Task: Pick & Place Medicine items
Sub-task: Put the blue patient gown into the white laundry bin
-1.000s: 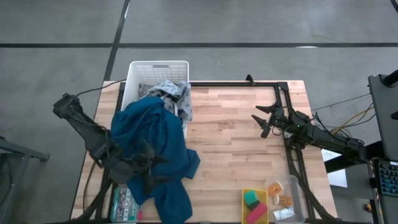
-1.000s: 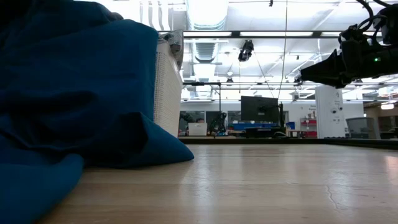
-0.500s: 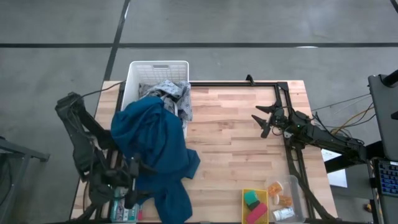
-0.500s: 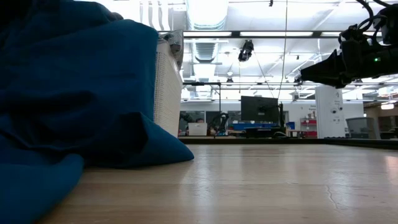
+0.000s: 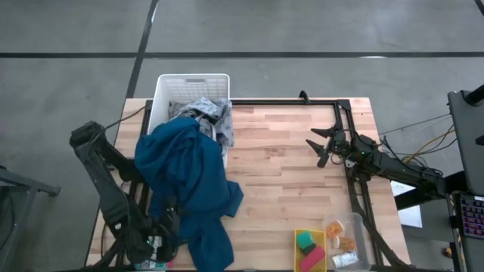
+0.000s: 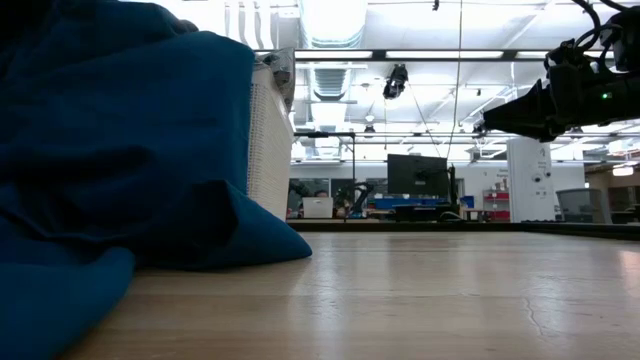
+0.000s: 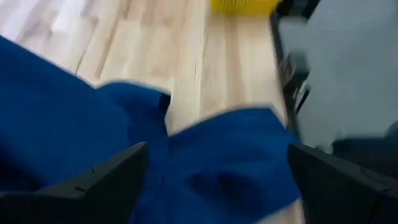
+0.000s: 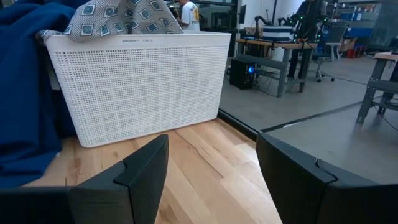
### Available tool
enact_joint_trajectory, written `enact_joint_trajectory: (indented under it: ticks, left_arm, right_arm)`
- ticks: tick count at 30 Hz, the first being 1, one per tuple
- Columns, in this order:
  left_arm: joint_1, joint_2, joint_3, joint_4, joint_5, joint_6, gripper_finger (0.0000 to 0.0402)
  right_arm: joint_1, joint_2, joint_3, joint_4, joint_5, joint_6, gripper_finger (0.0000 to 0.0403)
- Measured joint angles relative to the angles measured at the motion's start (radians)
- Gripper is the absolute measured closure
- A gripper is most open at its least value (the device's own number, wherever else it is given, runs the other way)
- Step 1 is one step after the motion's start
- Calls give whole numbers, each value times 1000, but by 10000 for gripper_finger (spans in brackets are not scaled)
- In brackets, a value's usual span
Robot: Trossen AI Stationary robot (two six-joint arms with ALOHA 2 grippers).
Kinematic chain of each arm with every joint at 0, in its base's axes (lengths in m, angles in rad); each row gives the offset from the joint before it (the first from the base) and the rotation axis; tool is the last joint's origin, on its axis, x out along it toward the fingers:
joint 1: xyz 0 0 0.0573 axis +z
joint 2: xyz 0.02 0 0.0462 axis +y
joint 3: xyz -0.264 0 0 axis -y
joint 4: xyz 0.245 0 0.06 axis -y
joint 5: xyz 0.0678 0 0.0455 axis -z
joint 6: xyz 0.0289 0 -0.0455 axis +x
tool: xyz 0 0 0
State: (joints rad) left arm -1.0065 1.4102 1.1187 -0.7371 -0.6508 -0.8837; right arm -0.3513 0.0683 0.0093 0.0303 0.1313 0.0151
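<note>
Medicine items, tiny orange pieces point(image 5: 342, 236) and small white carton point(image 5: 345, 259), sit in clear plastic tray point(image 5: 361, 227) at near right edge. Left gripper point(image 5: 161, 236) spread wide over crumpled blue cloth point(image 5: 189, 174); right gripper point(image 5: 321, 145) parted, empty, above table. White perforated basket point(image 5: 170, 85) far left.

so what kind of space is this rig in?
Looks like a robotics lab or open workshop: exposed ceiling ducts and strip lights, workbenches with equipment across a bare concrete floor, and a monitor beyond the wooden table.

Smooth, faintly glossy wooden table point(image 5: 280, 151); matt blue cloth point(image 5: 189, 181) (soft, creased); perforated white plastic basket point(image 8: 143, 81).
</note>
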Motion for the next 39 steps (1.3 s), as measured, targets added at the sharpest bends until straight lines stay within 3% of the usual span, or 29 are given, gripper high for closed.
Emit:
enact_joint_trajectory:
  ticks: [5, 10, 29, 39]
  left_arm:
    - [-1, 72, 48, -128, 123, -3, 7]
    - [-4, 112, 59, -141, 200, -2, 7]
    - [-18, 250, 16, -185, 199, 9, 7]
    - [-55, 294, -2, -179, 210, -72, 18]
  right_arm:
    - [0, 0, 0, 0, 0, 0, 165]
    - [0, 0, 0, 0, 0, 0, 165]
    - [0, 0, 0, 0, 0, 0, 165]
    - [0, 0, 0, 0, 0, 0, 165]
